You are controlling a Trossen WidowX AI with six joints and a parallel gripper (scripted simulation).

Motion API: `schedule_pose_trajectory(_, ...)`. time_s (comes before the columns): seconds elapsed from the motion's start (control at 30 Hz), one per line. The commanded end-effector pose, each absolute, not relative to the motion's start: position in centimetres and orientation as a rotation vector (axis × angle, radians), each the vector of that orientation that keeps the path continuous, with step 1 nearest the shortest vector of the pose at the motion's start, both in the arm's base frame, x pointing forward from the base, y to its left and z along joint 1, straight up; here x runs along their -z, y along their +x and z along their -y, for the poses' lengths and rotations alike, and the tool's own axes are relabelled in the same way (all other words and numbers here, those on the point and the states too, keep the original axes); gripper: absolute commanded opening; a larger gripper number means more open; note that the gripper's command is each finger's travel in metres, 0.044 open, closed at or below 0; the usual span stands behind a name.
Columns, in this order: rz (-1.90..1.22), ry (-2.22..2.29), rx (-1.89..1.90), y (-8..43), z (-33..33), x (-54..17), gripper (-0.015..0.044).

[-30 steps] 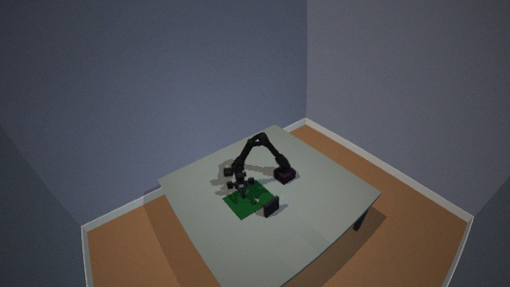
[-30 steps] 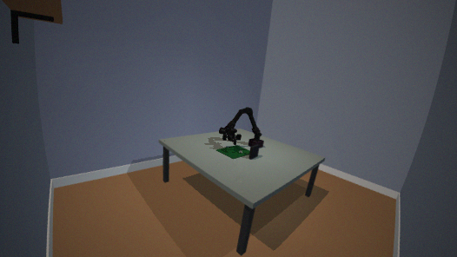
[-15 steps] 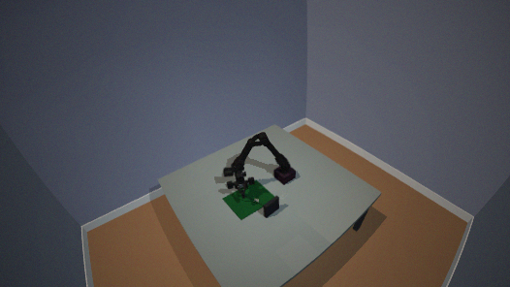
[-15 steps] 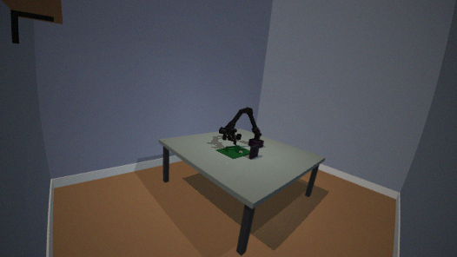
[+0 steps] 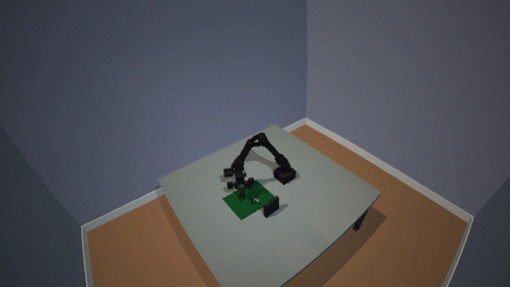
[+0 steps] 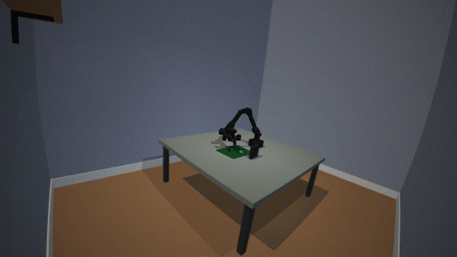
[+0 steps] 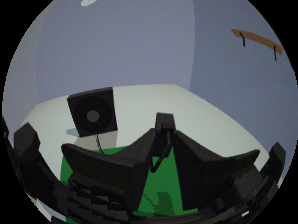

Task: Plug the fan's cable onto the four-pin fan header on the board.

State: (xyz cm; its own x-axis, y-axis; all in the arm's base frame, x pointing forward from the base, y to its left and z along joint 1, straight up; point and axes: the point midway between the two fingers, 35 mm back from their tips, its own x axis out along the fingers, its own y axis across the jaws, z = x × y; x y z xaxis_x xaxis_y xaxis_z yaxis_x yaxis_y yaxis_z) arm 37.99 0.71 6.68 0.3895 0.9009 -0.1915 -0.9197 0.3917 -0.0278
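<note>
Gripper [image 7: 161, 141] clamped narrow on plug [image 7: 164, 124], poised above green board [image 7: 85, 171]; fan [image 7: 92, 112] upright at board edge on surface [image 5: 310, 194].

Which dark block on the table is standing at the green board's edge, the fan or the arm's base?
The fan: upright slab at the board corner. The arm's base sits farther back, off the board.
</note>
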Motion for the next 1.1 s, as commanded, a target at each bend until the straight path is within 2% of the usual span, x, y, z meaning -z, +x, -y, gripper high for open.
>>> schedule_pose_trajectory(0.0,-0.156,-0.132,-1.162,38.0,-0.6,-6.2,0.0000)
schedule_pose_trajectory(1.07,-0.156,-0.132,-1.162,37.9,-0.3,-4.0,0.0000)
